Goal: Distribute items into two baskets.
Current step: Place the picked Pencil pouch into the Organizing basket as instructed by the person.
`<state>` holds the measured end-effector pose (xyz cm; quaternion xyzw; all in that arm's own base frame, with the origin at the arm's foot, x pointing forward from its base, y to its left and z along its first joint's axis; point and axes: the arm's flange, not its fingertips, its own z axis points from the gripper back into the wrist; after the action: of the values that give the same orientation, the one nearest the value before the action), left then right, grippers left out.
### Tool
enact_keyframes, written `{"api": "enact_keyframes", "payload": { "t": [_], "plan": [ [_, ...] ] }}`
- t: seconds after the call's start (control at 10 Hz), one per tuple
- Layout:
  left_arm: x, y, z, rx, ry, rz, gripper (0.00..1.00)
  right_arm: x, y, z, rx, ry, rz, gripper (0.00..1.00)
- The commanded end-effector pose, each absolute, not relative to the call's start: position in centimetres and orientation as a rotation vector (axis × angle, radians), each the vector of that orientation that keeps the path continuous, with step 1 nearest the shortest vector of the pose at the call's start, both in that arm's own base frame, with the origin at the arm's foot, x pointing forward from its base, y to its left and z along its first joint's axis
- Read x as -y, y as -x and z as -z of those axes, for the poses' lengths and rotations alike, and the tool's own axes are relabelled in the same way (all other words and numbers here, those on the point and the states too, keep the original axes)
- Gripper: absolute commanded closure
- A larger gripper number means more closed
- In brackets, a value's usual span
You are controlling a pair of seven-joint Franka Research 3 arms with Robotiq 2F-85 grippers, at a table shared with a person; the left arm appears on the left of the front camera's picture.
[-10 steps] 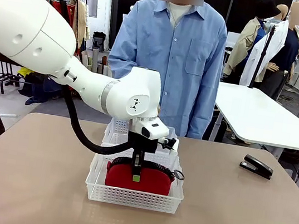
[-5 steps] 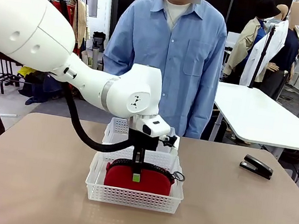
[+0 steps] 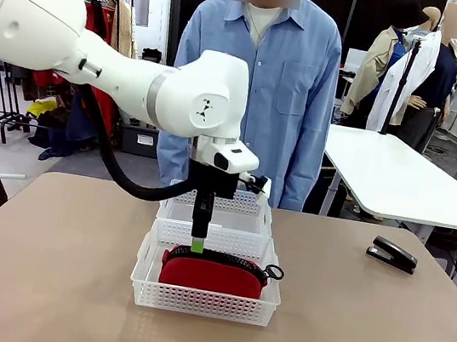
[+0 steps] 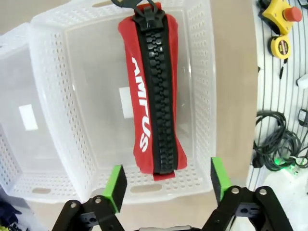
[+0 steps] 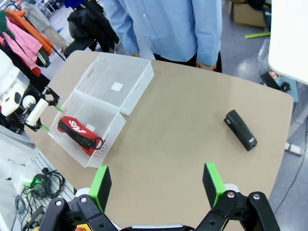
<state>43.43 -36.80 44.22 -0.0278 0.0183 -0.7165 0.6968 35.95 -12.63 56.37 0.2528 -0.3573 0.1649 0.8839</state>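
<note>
Front view: left gripper hangs tips-down over the front basket. Its fingers are seen edge-on here, so the opening is unreadable. The red pouch sits directly below the tips, inside that basket, and I can't tell if there's any contact. The rear basket is just behind the gripper, touching the front one. The stapler lies well off to the gripper's right on the bare table, with open room on both sides. A person stands beyond the far edge.

Left wrist view: the jaws are spread wide and released, with nothing between the pads. The pouch stands on edge, zipper up, with white lettering on its red side and the strap ring at the far end. Its near end lies between the fingers without touching either. There's clear floor either side of it, and the basket wall with its handle slot runs under the tips.

Right wrist view: right gripper is wide open and empty (high above the table). The stapler is ahead and to the picture's right. Both baskets are ahead to the left, the pouch in the one nearer the left gripper.
</note>
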Motion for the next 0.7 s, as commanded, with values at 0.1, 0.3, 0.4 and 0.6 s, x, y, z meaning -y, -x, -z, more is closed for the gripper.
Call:
{"api": "enact_keyframes", "payload": {
  "t": [0.1,0.3,0.4,0.6],
  "plan": [
    [35.2,-42.0,-45.7,-0.032,0.078,1.555,0.00,12.6,-36.0,-56.5,0.758,-0.538,-0.348,0.00],
    [34.6,-41.8,-46.2,-0.024,0.087,1.545,0.00,12.6,-36.0,-56.5,0.758,-0.538,-0.348,0.00],
    [35.9,-42.7,-46.1,-0.030,0.068,1.576,0.00,12.6,-36.0,-56.5,0.758,-0.538,-0.348,0.00],
    [35.9,-42.7,-46.1,-0.030,0.068,1.576,0.00,12.6,-36.0,-56.5,0.758,-0.538,-0.348,0.00]
  ]
}}
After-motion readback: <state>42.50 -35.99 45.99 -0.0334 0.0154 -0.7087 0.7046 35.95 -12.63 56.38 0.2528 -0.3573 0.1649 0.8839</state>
